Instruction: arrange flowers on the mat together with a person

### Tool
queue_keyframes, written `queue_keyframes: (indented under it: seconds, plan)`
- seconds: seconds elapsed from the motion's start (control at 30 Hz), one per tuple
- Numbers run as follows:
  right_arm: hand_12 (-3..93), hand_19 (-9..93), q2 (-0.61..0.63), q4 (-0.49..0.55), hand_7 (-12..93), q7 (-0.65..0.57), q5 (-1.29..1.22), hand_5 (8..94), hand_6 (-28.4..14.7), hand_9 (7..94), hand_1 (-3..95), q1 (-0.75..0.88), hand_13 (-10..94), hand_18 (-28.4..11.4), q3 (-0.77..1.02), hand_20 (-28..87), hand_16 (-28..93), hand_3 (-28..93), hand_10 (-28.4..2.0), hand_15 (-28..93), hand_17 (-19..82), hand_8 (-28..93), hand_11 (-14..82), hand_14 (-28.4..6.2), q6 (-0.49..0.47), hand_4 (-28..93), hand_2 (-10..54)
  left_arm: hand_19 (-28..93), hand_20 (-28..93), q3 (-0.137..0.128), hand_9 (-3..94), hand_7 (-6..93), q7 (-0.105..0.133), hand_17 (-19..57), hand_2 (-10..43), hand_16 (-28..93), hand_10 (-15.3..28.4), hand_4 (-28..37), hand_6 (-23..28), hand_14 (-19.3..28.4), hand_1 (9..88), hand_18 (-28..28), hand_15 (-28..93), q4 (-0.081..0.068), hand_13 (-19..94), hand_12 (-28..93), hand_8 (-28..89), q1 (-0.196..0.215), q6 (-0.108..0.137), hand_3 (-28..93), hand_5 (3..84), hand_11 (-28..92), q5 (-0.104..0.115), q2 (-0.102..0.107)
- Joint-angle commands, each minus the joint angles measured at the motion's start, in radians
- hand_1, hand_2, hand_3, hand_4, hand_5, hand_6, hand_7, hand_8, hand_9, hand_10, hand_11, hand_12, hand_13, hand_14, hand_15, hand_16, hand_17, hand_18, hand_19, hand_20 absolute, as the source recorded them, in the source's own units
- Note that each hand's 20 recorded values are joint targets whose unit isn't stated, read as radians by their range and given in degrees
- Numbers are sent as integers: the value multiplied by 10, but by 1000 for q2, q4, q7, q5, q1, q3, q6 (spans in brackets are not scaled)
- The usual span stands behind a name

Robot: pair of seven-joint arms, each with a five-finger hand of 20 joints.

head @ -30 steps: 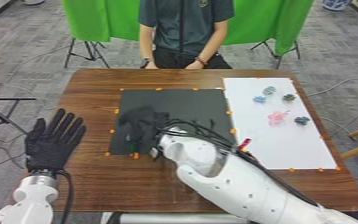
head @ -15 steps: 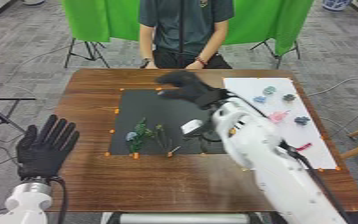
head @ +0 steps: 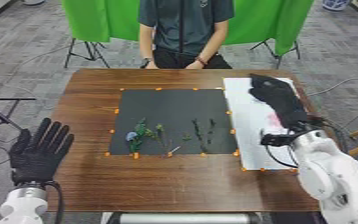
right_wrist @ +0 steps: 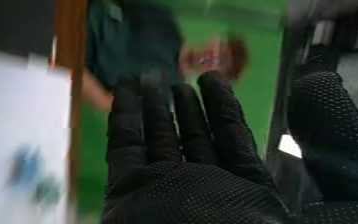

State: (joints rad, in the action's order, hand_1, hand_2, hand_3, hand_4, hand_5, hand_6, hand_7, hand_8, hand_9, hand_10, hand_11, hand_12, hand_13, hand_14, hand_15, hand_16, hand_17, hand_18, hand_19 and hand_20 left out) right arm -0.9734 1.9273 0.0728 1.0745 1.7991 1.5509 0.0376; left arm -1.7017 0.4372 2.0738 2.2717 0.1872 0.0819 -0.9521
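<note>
My right hand (head: 278, 97) is over the white mat (head: 257, 159), covering most of the flower heads there; part of a pink flower (head: 274, 120) shows beside it. In the right wrist view the right hand (right_wrist: 202, 185) is open and holds nothing, with a blurred blue flower (right_wrist: 24, 165) on the white mat (right_wrist: 15, 105). On the black mat (head: 171, 107) lie green stems (head: 160, 135), a leafy stem with a blue-grey flower (head: 133, 136), and thin dark stems (head: 200, 135). My left hand (head: 39, 155) hovers open left of the black mat.
The brown table (head: 158, 185) carries small orange markers (head: 111, 131) along the mats' edges. A person (head: 182, 35) sits at the far side, hands in the lap, before a green backdrop (head: 95, 20).
The right arm has swung from the black mat to the white mat, uncovering the stems on the black mat and covering flower heads. The left hand has shifted slightly.
</note>
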Motion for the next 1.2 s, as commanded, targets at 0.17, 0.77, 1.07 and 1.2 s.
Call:
queue_keyframes:
  seconds: [0.17, 0.77, 1.07, 1.2]
  plan:
    - [67, 125, 2, 47, 95, 99, -110, 446, -63, 377, 227, 131, 276, -89, 115, 130, 9, 764, -122, 91, 186, -107, 37, -86, 45, -250, 99, 317, 80, -3, 411, 75, 5, -41, 127, -74, 125, -283, 70, 136, 281, 121, 263, 2, 301, 54, -92, 6, -5, 733, 443, 139, 4, -11]
    - [67, 123, -62, 78, 99, 61, -82, 445, -60, 374, 235, 206, 269, -88, 195, 128, -1, 765, -122, 95, 185, -109, 33, -86, -52, -249, 109, 317, 80, -9, 411, 75, -4, -41, 126, -74, 124, -283, 70, 134, 281, 121, 262, 1, 302, 54, -92, 7, 0, 733, 443, 138, 5, -5]
    - [67, 124, -25, 61, 98, 60, -92, 447, -61, 374, 238, 164, 271, -88, 131, 128, -3, 762, -122, 97, 184, -109, 35, -86, -28, -247, 112, 318, 81, -8, 410, 76, 4, -42, 127, -75, 124, -283, 69, 134, 282, 121, 263, 3, 302, 54, -93, 13, -1, 732, 443, 138, 6, -8]
    - [67, 124, -30, 58, 97, 60, -95, 446, -61, 375, 239, 159, 271, -88, 128, 128, -3, 762, -122, 97, 184, -108, 35, -87, -25, -247, 113, 318, 81, -7, 410, 76, 4, -42, 127, -75, 124, -283, 69, 134, 282, 121, 264, 4, 303, 54, -93, 16, 0, 732, 443, 138, 5, -11]
